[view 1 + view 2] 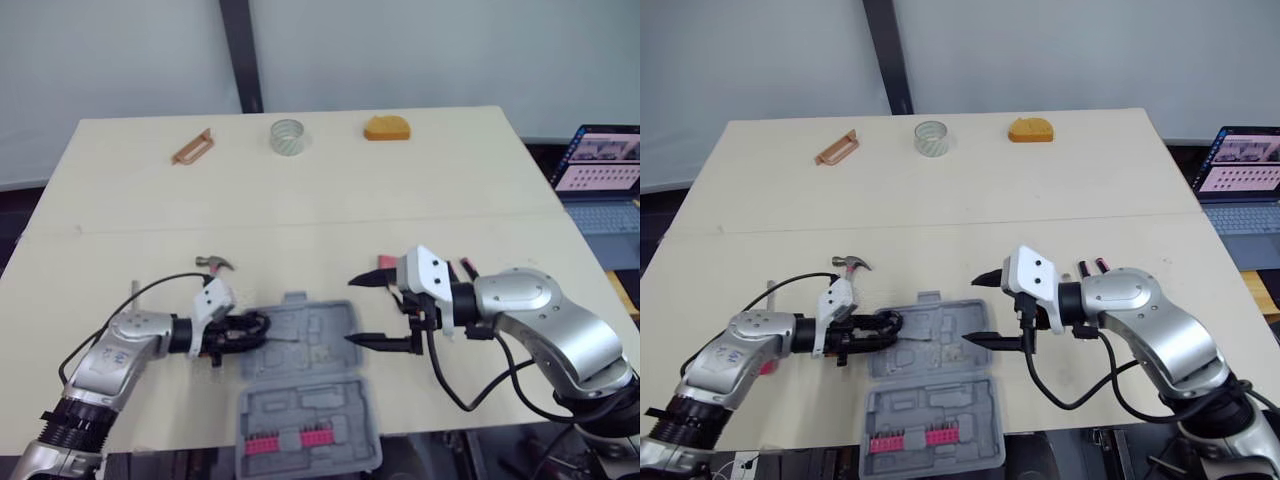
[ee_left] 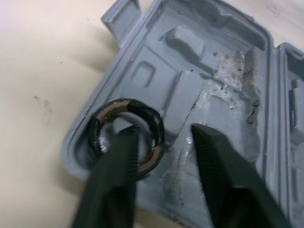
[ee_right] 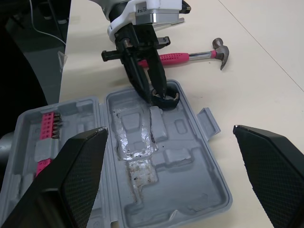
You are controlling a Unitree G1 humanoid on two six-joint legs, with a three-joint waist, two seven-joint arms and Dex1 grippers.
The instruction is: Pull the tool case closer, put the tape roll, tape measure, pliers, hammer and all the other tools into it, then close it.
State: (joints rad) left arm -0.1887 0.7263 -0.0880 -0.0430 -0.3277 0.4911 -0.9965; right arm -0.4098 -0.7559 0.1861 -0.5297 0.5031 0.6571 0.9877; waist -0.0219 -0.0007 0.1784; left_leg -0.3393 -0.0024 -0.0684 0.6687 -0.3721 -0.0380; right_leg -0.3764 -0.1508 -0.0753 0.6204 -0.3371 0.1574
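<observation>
At near tabletop (image 1: 300, 200) edge, black tape roll (image 2: 142, 107) in open grey plastic tool case (image 1: 320, 325); left gripper (image 2: 164, 137) parted, finger (image 2: 118, 161) possibly threaded through: drag-out risked. Right gripper (image 1: 350, 310) spread wide, empty.

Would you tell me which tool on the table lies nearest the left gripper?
The hammer, the pink-handled one lying right beside the left gripper.

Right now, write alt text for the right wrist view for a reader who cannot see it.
An open grey tool case lies on the table, the left pincer reaching down to a black tape roll in one corner pocket. A pink-handled hammer lies beyond; the right pincer stands wide open in front.
</observation>
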